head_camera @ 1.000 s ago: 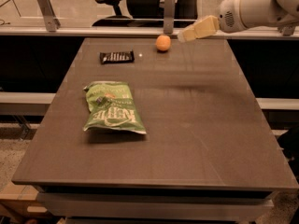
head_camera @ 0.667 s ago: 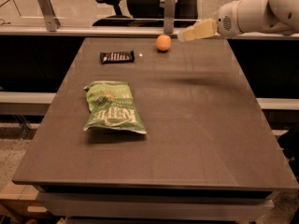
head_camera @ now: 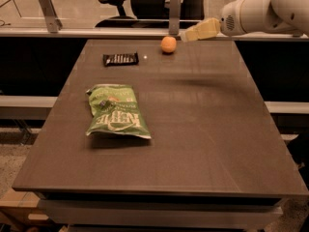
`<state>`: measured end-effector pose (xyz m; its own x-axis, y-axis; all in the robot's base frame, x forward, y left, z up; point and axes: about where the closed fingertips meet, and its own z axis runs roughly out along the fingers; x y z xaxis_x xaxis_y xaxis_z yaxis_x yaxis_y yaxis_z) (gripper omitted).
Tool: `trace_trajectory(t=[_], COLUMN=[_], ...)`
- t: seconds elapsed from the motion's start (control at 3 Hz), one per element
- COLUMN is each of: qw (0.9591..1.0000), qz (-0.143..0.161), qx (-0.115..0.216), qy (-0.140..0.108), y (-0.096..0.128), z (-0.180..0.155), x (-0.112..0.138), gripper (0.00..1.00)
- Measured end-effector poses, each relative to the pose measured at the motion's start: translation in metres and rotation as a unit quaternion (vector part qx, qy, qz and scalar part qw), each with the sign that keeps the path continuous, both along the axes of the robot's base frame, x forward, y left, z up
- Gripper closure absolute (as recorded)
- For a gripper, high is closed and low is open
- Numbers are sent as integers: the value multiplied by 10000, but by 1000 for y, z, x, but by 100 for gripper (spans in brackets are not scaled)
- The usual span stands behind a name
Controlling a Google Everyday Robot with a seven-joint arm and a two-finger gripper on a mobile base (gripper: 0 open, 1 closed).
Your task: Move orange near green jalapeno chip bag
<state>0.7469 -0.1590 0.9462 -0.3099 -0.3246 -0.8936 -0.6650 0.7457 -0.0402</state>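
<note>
Right now my gripper [head_camera: 189, 34] hangs in the air beyond the green jalapeno chip bag [head_camera: 117, 112], farther back and well to the bag's right, about over the far edge of the table [head_camera: 207, 129]. It points toward the orange [head_camera: 168, 44] and sits just beside it, on the orange's right and slightly higher. As far as I can see the two are close but not touching. Whether the gripper is released or clenched I cannot tell from this view. The white arm [head_camera: 256, 11] behind it reaches in from the upper right. The orange rests on the table top near the far edge, well apart from the chip bag — farther back than the bag and off to its right. The chip bag lies flat on the left half of the table, crinkled, with white lettering across its nearer part. Behind the bag, and to the left of the orange, lies a small black candy bar wrapper [head_camera: 120, 58] — apart from both. A tiny pale speck [head_camera: 145, 58] sits just to the wrapper's right.
</note>
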Motion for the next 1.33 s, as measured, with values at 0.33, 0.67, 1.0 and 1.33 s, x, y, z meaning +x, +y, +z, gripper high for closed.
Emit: trace_trajectory(t=[0.33,0.67,1.0,1.33], qw=[9992,9990,9992,9987], qz=[-245,-360,-395,-491], qx=[-277,-252,-64,122], qy=[-161,-78,88,55], y=[23,51,73,76], z=[0,-33,-67,-83], x=[-3,-11,-13,1], gripper=[0,0,0,0])
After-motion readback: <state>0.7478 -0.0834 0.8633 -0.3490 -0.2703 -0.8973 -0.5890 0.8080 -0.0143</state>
